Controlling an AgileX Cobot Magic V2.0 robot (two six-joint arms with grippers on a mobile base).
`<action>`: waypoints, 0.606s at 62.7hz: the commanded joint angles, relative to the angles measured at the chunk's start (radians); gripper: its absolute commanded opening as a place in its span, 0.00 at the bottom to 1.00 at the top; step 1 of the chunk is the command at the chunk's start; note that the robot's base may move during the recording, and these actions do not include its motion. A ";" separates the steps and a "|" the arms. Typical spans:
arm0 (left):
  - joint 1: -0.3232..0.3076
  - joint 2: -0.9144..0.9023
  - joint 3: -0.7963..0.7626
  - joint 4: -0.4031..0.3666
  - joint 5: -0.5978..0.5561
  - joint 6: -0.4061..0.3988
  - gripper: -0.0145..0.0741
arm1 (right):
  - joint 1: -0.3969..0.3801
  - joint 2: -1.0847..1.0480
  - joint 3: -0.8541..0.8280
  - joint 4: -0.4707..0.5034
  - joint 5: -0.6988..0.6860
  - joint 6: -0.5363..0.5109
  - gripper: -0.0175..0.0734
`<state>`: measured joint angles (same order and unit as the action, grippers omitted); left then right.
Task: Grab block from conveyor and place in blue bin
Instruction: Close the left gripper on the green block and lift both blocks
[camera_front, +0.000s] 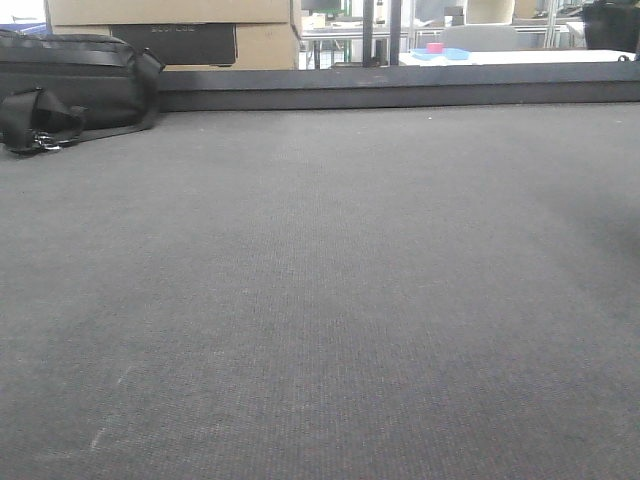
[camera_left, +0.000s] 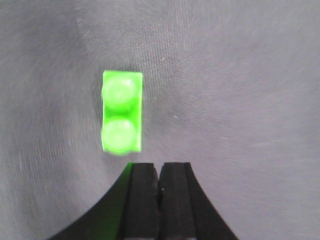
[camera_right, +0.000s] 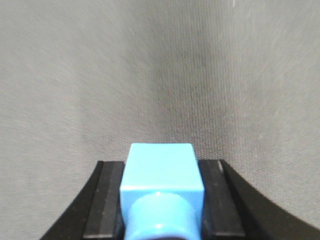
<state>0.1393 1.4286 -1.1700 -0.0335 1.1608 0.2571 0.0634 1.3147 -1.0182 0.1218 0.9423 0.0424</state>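
**Blue block gripped on the right, green block loose on the belt**

Front view: the grey conveyor (camera_front: 320, 300) runs to its black rail (camera_front: 400, 90), with a black bag (camera_front: 70, 85) at the far left and cardboard boxes (camera_front: 170, 30) behind.

Left wrist view: the left gripper (camera_left: 159, 167) faces the belt, jaws pressed together on nothing. A green block (camera_left: 122, 112) lies just ahead, untouched.

Right wrist view: the right gripper (camera_right: 161, 167) hangs above the belt, clenched on a blue block (camera_right: 160, 175).

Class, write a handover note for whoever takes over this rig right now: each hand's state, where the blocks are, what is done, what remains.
Left hand: shut, empty, over the conveyor, just short of a green two-stud block lying on it.
Right hand: shut on a blue block.
Done: blue block grabbed.
Left: place it in the blue bin, which no view clearly shows; the green one is not yet picked.
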 joint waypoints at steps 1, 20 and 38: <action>0.002 0.041 -0.008 0.034 -0.040 0.028 0.12 | 0.001 -0.011 -0.008 -0.004 -0.006 0.002 0.02; 0.002 0.128 0.013 0.034 -0.122 0.028 0.65 | 0.001 -0.011 -0.008 -0.004 -0.008 0.002 0.02; 0.002 0.239 0.064 0.042 -0.233 0.028 0.66 | 0.001 -0.011 -0.008 -0.004 -0.008 0.002 0.02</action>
<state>0.1393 1.6381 -1.1101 0.0090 0.9527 0.2857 0.0634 1.3147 -1.0182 0.1217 0.9423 0.0441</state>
